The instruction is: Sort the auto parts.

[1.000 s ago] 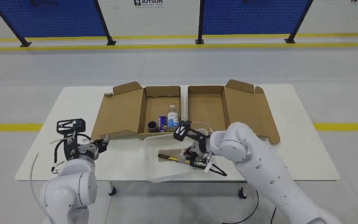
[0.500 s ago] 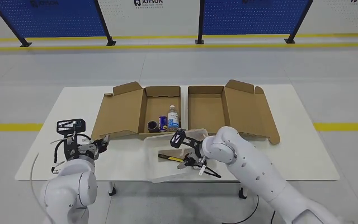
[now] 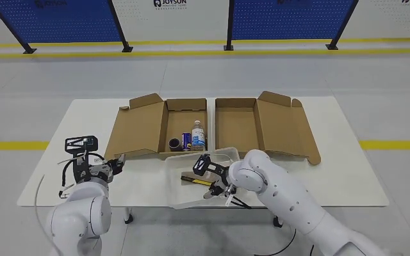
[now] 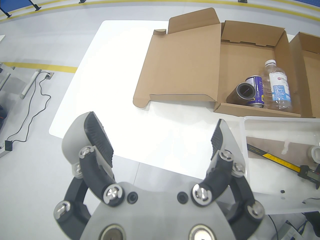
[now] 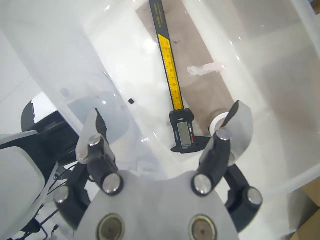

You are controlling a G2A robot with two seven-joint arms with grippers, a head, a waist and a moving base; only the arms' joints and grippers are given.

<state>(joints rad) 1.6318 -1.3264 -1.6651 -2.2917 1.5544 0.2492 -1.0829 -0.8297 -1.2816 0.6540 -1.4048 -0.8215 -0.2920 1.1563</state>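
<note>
Since the caliper lies in the bin with its display end just under my right gripper, jaws spread and empty, and its beam running straight away, this arm is the nearer; my left gripper, also spread, hangs well apart.

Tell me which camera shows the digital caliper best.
Right wrist view: the digital caliper lies full-length and close in the clear bin. The left wrist view catches it farther off at the edge; the top view has it small beside the right gripper.
</note>
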